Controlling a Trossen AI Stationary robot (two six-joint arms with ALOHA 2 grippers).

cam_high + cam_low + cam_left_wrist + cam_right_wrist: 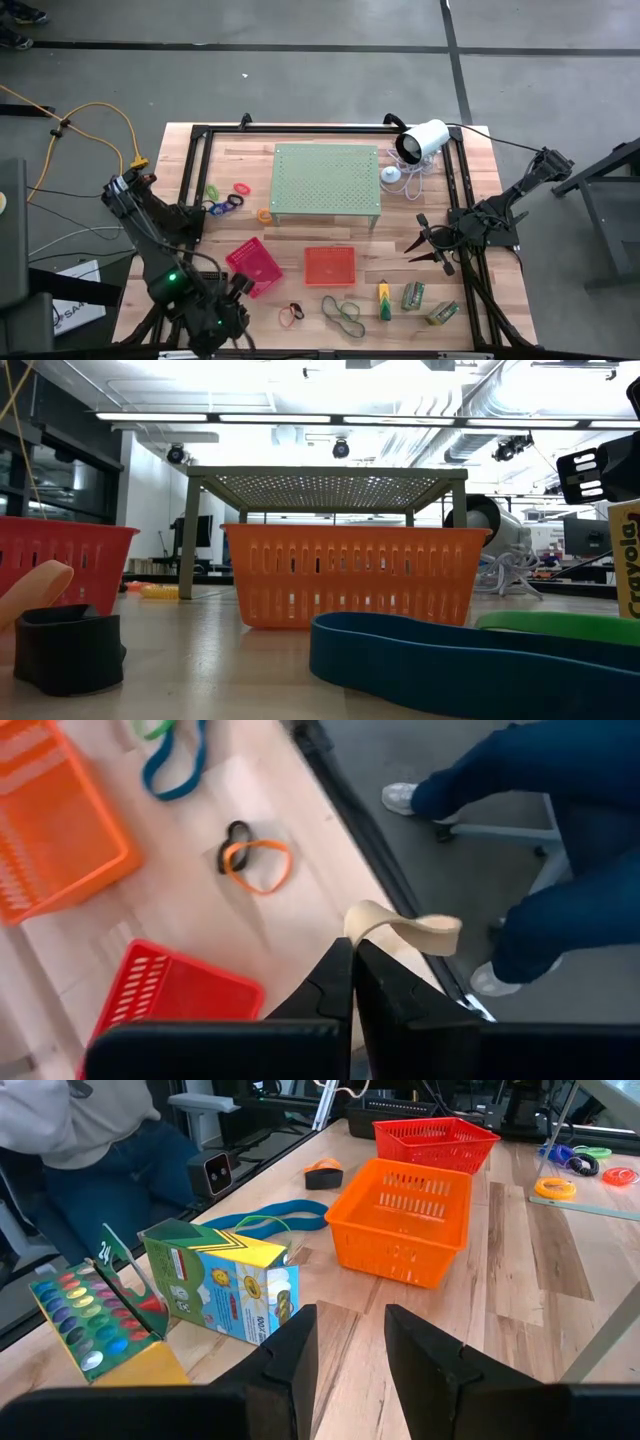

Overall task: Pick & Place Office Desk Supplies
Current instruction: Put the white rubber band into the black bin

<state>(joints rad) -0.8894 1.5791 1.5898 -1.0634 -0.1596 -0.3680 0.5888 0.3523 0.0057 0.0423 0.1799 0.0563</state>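
Note:
My left gripper (238,286) (353,948) is at the table's near left, beside the pink-red tray (254,263), and is shut on a tan rubber-band loop (402,927). My right gripper (424,244) (350,1342) is open and empty above the table, right of the orange tray (330,265). On the table near the front lie an orange loop with a black ring (255,862), blue and green bands (343,312), a yellow-green box (383,300) and two green-labelled packs (413,295) (215,1285). My left gripper pinches the tan loop at one end (362,923) between its two shut fingertips. The rest of the loop sticks out past the fingertips, curled and slack. It is lifted clear of the table, over the table's near edge.
The pale green perforated stand (325,180) stands at the table's middle back, with a white lamp (422,140) to its right. Coloured rings (226,197) lie left of the stand. A black frame rail (190,180) rims the table. A person's legs (560,840) are just beyond the near edge.

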